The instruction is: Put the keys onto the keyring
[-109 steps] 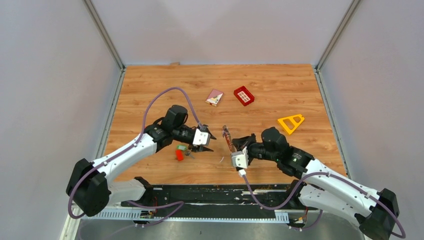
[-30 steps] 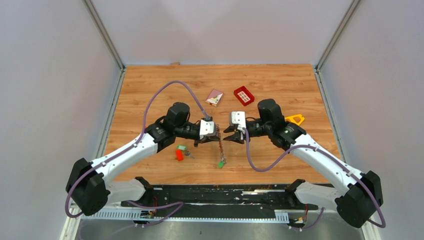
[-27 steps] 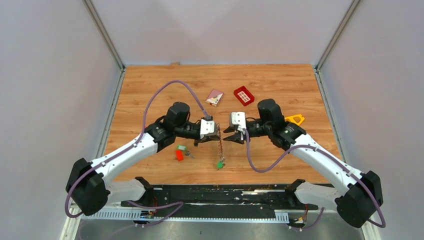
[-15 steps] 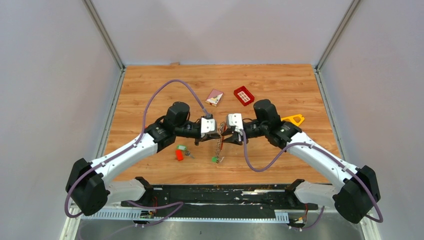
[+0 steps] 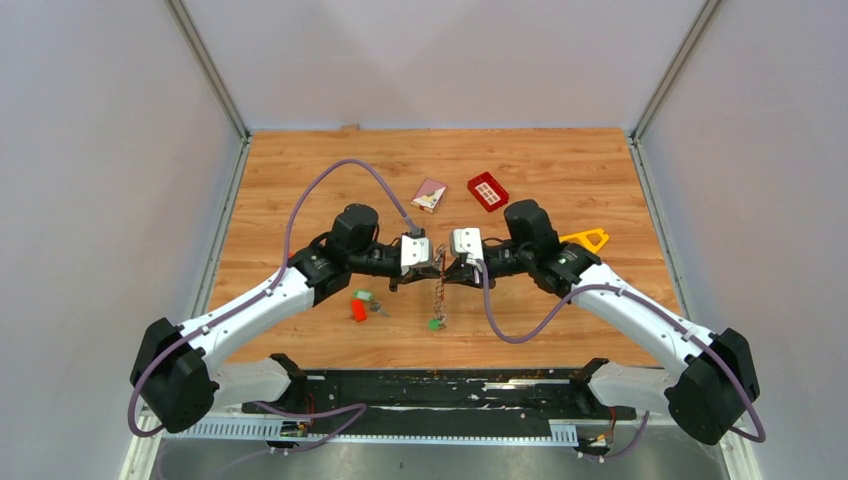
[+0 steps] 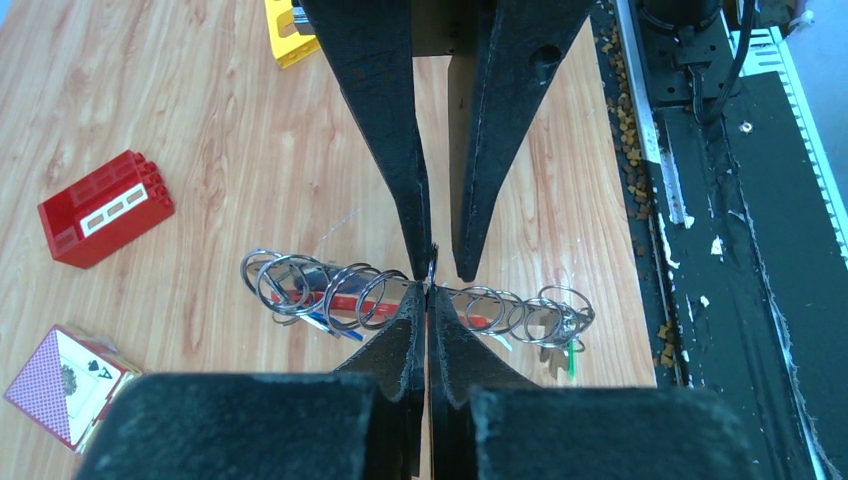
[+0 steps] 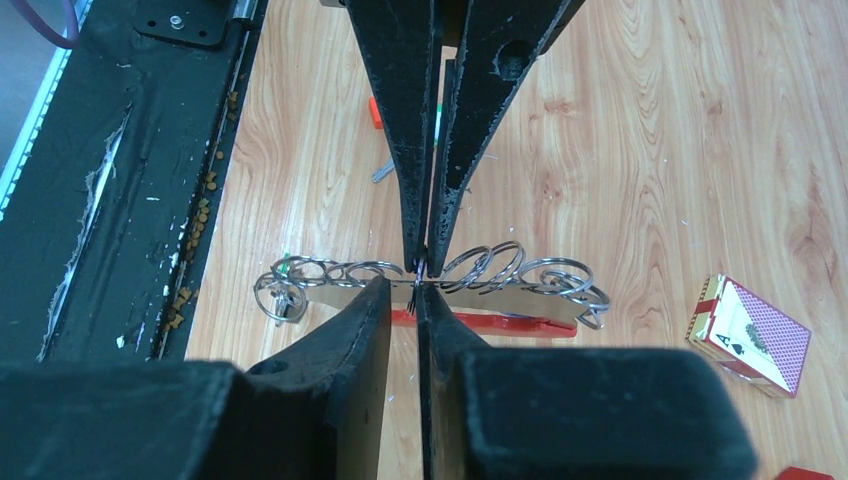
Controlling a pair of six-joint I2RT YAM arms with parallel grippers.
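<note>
1. Keyring (image 5: 438,292): a chain of steel split rings on a red strip. It is held off the table (image 5: 300,190) between both grippers and trails toward 6 o'clock, with a green-headed key (image 5: 434,323) at its low end.
2. Left gripper (image 6: 428,293): clenched on one middle ring.
3. Right gripper (image 7: 403,286): jaws narrowly parted astride that same ring (no firm pinch visible).
4. Loose keys (image 5: 368,297): on the table at 9 o'clock from the keyring.
5. Handling: the right jaws should catch a single coil, then pry gently, since thin wire likely slips.

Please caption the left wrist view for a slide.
Left hand pinches a middle ring of the keyring; right hand, fingers parted, flanks it.
</note>
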